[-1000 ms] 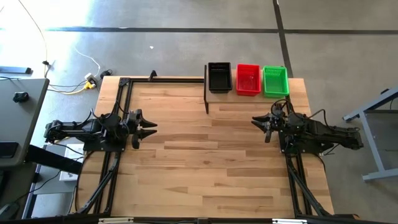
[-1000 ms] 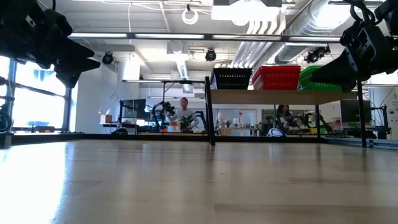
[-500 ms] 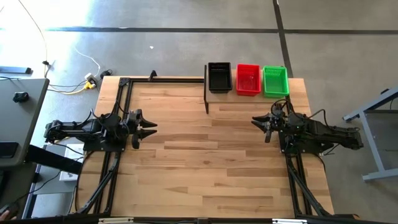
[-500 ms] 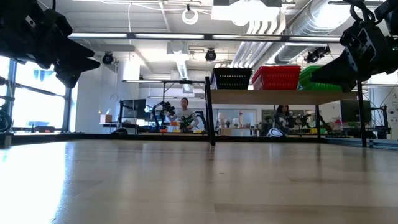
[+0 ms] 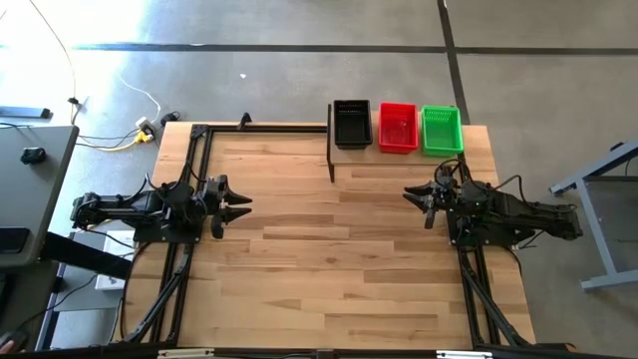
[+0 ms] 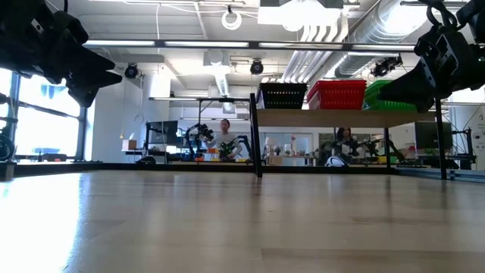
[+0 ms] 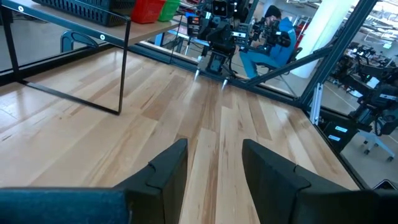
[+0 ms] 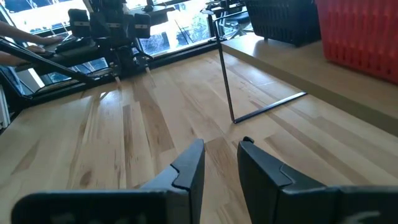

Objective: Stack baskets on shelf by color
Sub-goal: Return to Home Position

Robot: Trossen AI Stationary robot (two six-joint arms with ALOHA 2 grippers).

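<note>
Three sets side by side on the shelf (image 6: 326, 118) at the table's (image 5: 329, 269) far edge: black baskets (image 5: 352, 124), red baskets (image 5: 398, 128), green baskets (image 5: 442, 130). Left gripper (image 5: 239, 206) and right gripper (image 5: 414, 196) hover at opposite table sides, fingers slightly parted, holding nothing

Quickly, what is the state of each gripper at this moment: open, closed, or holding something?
Left gripper: open, holding nothing, over the left side of the table.
Right gripper: open, holding nothing, over the right side.
</note>
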